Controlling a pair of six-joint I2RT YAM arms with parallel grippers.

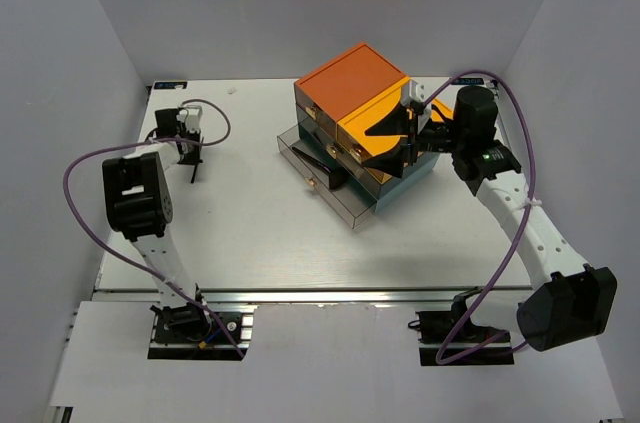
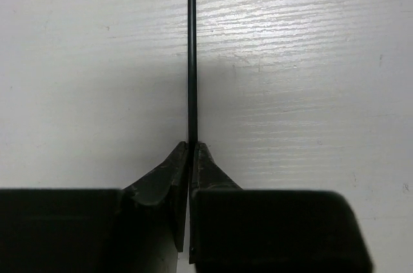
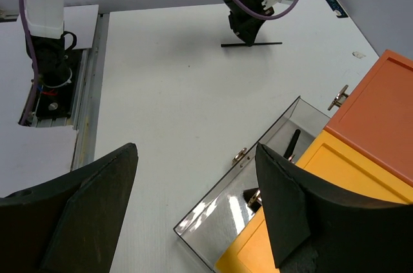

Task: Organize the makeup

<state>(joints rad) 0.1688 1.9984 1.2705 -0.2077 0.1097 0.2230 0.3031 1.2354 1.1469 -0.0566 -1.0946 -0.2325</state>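
- The dark fingers of my left tool fill the bottom of the left wrist view. They are pressed almost together, pinching the middle of a thin black stick.
- The stick runs straight away from the fingers and seems to lie flat on the tabletop. That surface is white with a faint wood grain and a soft shadow beside the stick.
- From above, the pinch sits at the far left of the tabletop, well apart from the drawer box.
- The box stands at the far centre-right. One top is orange and the other yellow, and a clear drawer is pulled out toward the arms.
- My right tool hangs over the box with its jaws spread wide and nothing between them.
- Through the right wrist camera I look down into the clear drawer, where a slim black item rests near the box side. I cannot tell what it is.
- Pale grey walls close the tabletop in on the left, back and right.
- A metal rail runs along the near edge, and a purple cable loops off each arm.
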